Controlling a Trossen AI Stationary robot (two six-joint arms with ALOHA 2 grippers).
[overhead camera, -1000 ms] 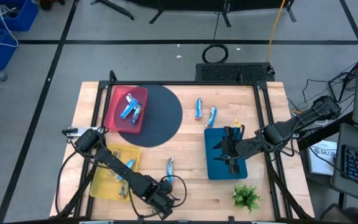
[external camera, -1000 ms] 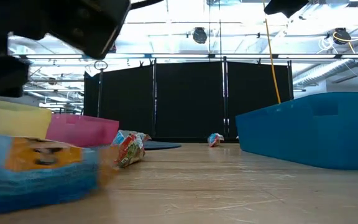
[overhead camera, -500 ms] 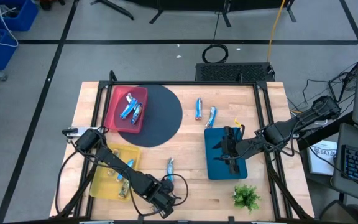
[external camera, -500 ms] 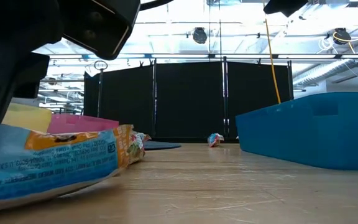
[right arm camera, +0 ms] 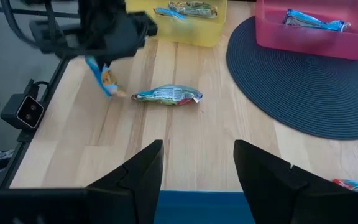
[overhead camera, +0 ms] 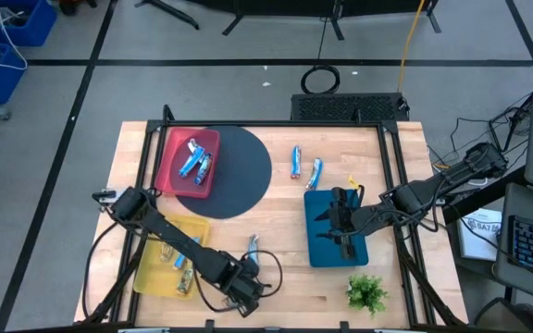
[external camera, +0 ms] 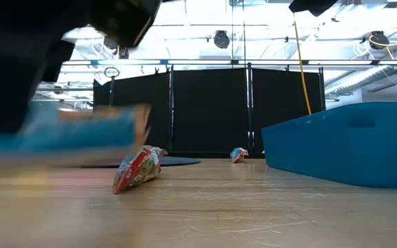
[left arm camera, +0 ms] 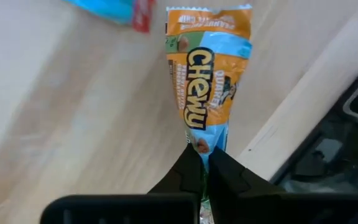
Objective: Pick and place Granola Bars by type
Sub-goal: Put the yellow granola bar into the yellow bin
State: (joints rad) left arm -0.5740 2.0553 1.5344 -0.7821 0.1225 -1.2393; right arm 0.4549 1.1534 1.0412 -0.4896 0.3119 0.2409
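The wooden surface (overhead camera: pixel 276 217) is seen from above, with a round dark mat (overhead camera: pixel 239 171) toward its far left corner. Three bins are counted on it: a blue bin (overhead camera: pixel 317 245) near the right edge, a yellow bin (overhead camera: pixel 151 264) at the near left corner, and a pink bin (overhead camera: pixel 169 157) at the far left, partly on the mat. A small green plant (overhead camera: pixel 367 293) stands at the near right corner.

The left gripper (left arm camera: pixel 205 171) hangs over the near edge, left of the middle, its jaws clamped on one end of the held granola bar (left arm camera: pixel 207 81). This orange and blue bar is lifted clear of the surface, its long axis running straight out from the jaws. The right gripper (right arm camera: pixel 197 165) is held above the blue bin, its jaws apart.

One loose bar (right arm camera: pixel 166 95) lies flat beside the held one, near the near edge, its long axis roughly square to that edge in the right wrist view. Two further bars (overhead camera: pixel 304 166) lie side by side toward the far edge, both pointing across the surface from far to near. Bars in the pink bin (overhead camera: pixel 195 162) and bars in the yellow bin (overhead camera: pixel 176 262) are also seen; their number cannot be told.
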